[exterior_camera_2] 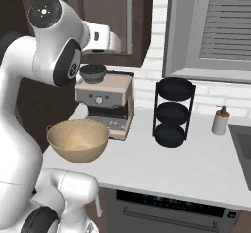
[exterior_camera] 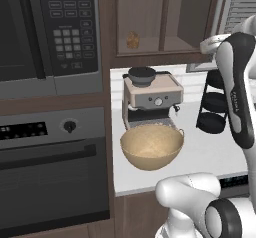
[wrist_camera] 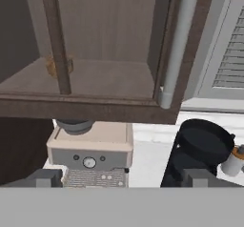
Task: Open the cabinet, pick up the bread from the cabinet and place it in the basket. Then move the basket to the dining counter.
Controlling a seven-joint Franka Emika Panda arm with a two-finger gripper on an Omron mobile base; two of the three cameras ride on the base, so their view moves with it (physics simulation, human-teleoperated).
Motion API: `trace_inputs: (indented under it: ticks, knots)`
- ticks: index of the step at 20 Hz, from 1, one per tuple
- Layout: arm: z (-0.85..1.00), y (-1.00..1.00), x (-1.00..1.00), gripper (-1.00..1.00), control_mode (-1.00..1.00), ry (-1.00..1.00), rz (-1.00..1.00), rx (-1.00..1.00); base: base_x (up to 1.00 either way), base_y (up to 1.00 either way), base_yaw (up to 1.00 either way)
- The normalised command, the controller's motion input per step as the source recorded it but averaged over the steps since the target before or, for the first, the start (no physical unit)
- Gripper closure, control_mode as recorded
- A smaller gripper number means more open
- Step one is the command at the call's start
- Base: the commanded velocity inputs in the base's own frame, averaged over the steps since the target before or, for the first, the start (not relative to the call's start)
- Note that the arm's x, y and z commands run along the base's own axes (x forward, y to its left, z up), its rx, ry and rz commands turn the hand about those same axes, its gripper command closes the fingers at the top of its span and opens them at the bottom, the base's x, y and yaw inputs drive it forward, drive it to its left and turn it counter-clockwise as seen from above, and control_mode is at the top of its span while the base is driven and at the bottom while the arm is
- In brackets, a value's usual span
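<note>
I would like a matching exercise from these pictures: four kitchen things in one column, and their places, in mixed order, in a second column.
Things:
1. bread
2. basket
3. coffee machine
4. black rack

Places:
A. on the counter, in front of the coffee machine
B. inside the cabinet, behind the glass
C. below the window
D. under the cabinet, behind the basket

Pairs: 1-B, 2-A, 3-D, 4-C

Bread (exterior_camera: 132, 40) in cabinet (exterior_camera: 150, 57), above coffee machine (exterior_camera: 152, 96). Basket (exterior_camera: 151, 147) on counter (exterior_camera: 210, 154) in front of machine; tiered rack (exterior_camera: 214, 102) to right.
</note>
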Motion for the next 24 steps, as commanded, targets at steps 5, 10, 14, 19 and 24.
trace_inputs:
  ticks: [5, 10, 14, 19, 24]
  knots:
    - [0.36, -0.51, 0.01, -1.0, -1.0, -0.05, -0.04, 0.0, 0.0, 0.0, 0.0]
    - [0.08, -0.31, 0.38, -1.0, -1.0, 0.0, -0.01, 0.0, 0.0, 0.0, 0.0]
    - [0.0, -0.25, 0.64, -1.0, -1.0, -0.03, 0.0, 0.0, 0.0, 0.0, 0.0]
    - [0.0, -0.06, 0.67, -1.0, -1.0, -0.11, 0.0, 0.0, 0.0, 0.0, 0.0]
    - [0.0, 0.0, 0.69, -1.0, -1.0, -0.01, 0.0, 0.0, 0.0, 0.0, 0.0]
